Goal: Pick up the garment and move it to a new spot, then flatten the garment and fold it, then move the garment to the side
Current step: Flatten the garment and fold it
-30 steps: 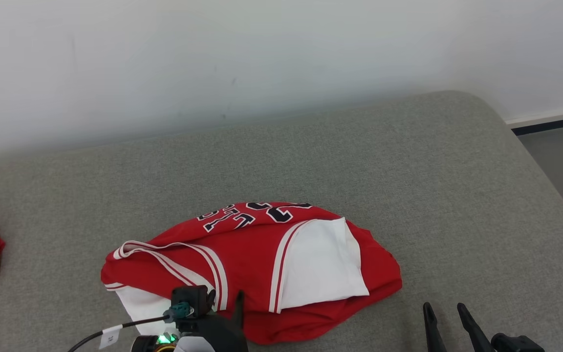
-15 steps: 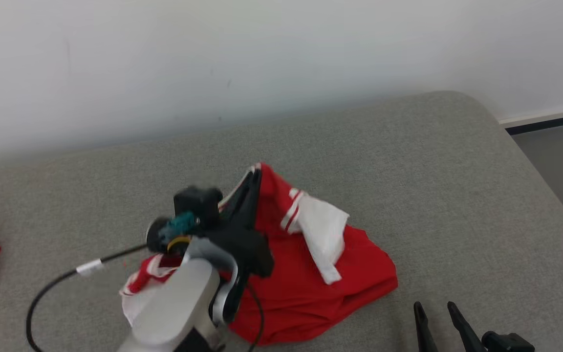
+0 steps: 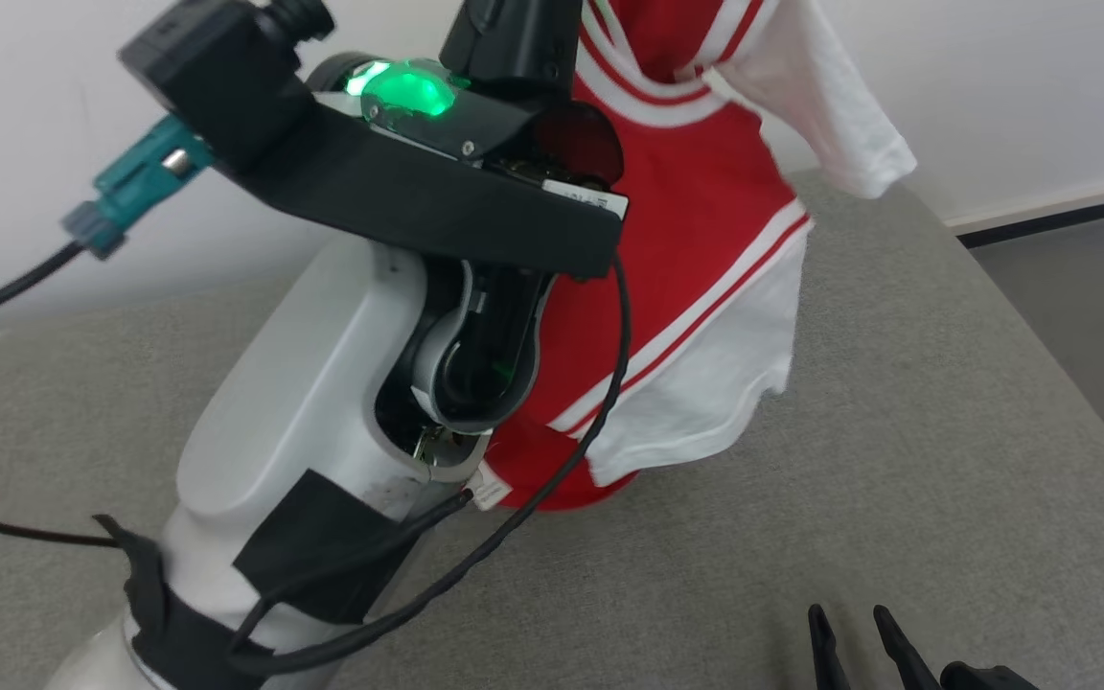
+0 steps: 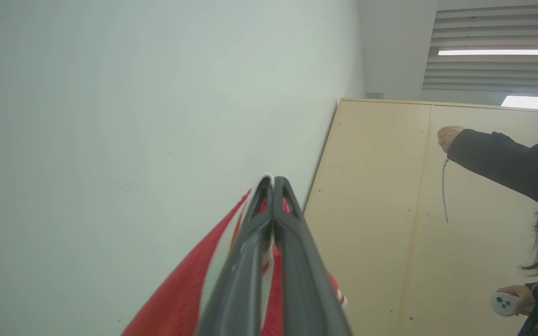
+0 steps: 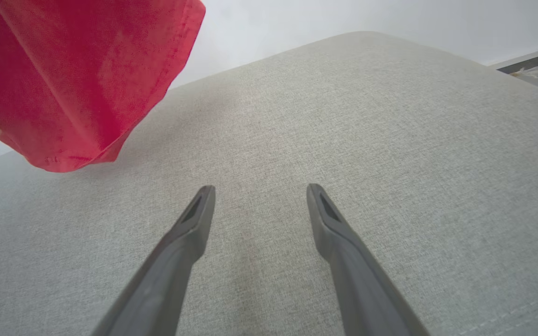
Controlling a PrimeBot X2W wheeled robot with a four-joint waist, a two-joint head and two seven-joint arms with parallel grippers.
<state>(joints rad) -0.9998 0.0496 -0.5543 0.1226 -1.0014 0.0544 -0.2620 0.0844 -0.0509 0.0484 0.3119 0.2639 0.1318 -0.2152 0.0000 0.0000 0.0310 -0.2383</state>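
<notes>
One thin hold: L gripper [image 4: 272,179] pinches shirt [image 3: 696,240] trim at 12 o'clock, may slip mid-swing; R gripper [image 5: 258,188] spread at 5

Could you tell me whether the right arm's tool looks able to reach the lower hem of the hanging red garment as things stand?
Probably yes: the right tool is open, low over the grey cushion, and nothing lies between it and the red garment, which hangs from the shut left tool.
</notes>
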